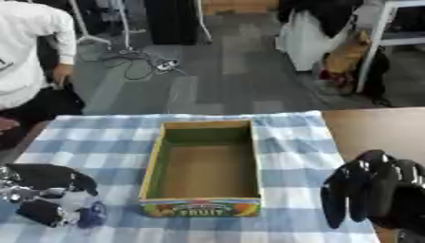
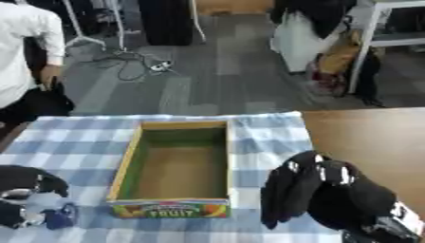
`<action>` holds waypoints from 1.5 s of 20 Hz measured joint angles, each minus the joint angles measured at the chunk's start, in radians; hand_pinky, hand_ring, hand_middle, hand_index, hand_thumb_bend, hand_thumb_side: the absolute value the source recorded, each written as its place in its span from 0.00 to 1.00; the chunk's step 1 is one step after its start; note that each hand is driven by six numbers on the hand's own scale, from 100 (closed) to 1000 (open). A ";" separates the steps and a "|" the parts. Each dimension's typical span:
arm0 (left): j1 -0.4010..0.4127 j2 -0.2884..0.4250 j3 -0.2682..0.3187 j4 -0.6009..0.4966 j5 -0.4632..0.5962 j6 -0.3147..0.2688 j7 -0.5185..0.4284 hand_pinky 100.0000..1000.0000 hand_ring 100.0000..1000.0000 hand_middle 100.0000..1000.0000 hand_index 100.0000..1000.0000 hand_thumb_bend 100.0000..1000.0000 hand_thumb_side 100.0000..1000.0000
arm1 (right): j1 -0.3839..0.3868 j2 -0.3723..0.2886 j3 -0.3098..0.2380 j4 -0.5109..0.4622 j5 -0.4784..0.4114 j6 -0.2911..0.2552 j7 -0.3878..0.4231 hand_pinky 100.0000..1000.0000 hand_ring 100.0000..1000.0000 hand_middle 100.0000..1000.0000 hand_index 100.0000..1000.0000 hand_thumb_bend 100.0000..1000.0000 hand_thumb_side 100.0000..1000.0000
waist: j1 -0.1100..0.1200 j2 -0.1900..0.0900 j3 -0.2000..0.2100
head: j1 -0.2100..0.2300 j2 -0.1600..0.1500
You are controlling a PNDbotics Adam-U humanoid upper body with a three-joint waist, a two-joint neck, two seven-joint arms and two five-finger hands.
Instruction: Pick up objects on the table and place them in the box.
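Left eye view: an open rectangular cardboard box (image 1: 202, 167) with green inner walls, a brown floor and a printed "FRUIT" front panel stands at the middle of the blue-and-white checked tablecloth (image 1: 291, 142) covering the table. Near the table's front left corner, the black left hand (image 1: 46, 190) has its fingers and thumb open beside a pale, translucent object with a dark blue end (image 1: 83, 209), just left of the box's front corner. At the front right edge, the black right hand (image 1: 374, 190) has its fingers loosely curled. Right eye view: bare brown tabletop (image 2: 365, 137) lies beyond the cloth's right edge.
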 measured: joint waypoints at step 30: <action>0.017 -0.022 0.042 0.056 -0.293 -0.025 0.025 1.00 1.00 0.96 0.97 1.00 1.00 | -0.001 0.000 0.012 0.000 0.016 -0.004 -0.004 0.34 0.49 0.45 0.62 0.00 1.00 | -0.006 0.000 0.003 | 0.001 0.017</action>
